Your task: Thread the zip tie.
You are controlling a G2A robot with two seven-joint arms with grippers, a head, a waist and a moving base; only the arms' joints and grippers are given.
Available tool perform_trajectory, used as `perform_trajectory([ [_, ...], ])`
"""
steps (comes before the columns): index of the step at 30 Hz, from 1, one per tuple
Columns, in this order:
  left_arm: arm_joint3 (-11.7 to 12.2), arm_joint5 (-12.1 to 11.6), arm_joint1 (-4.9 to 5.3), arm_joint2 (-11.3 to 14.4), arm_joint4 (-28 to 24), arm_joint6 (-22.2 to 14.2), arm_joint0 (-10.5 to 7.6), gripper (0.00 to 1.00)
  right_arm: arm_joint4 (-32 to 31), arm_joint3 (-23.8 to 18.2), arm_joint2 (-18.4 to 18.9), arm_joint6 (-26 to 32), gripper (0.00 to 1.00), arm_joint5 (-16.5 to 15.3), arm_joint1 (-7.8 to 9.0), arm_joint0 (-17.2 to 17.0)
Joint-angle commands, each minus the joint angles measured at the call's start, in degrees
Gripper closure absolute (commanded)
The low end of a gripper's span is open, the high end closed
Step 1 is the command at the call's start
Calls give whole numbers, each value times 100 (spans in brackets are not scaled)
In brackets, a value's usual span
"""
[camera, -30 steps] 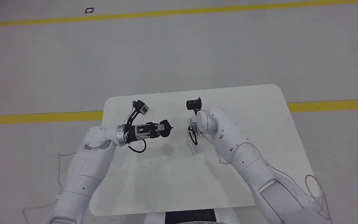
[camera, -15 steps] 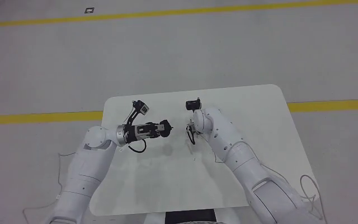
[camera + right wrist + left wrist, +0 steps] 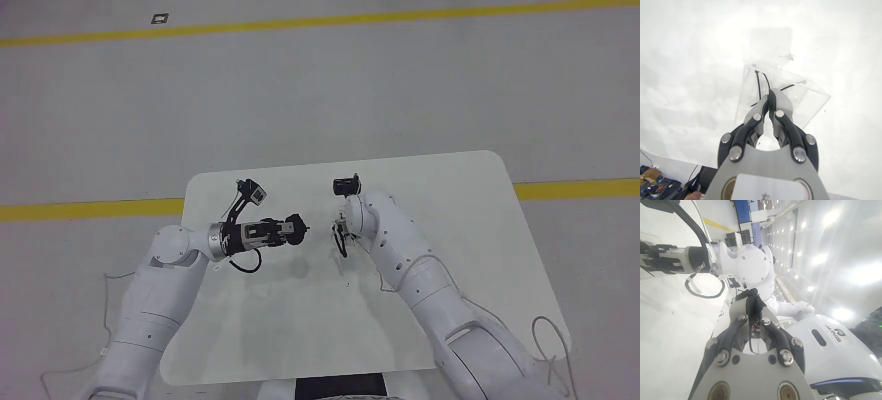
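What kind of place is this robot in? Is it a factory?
Probably a big lab or workshop hall, not a home. The bare grey floor has painted yellow lines, the robot works at one plain white table, and rows of ceiling lights hang high overhead.

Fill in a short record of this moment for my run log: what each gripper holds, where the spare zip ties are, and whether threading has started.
left gripper: shut on a thin black strip, probably a zip tie, held above the table
right gripper: shut on a zip tie, tips down inside the clear box
clear box: standing on the table, open at the top
loose zip ties: at least two more lying in the box
threading: not begun; the two grippers are apart in the top view
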Motion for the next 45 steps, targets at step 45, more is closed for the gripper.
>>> perform_trajectory([
  [45, 0, 0, 0, 0, 0, 0, 0, 100, -154, -214, 53, 31, 100, -63, -89, -139],
])
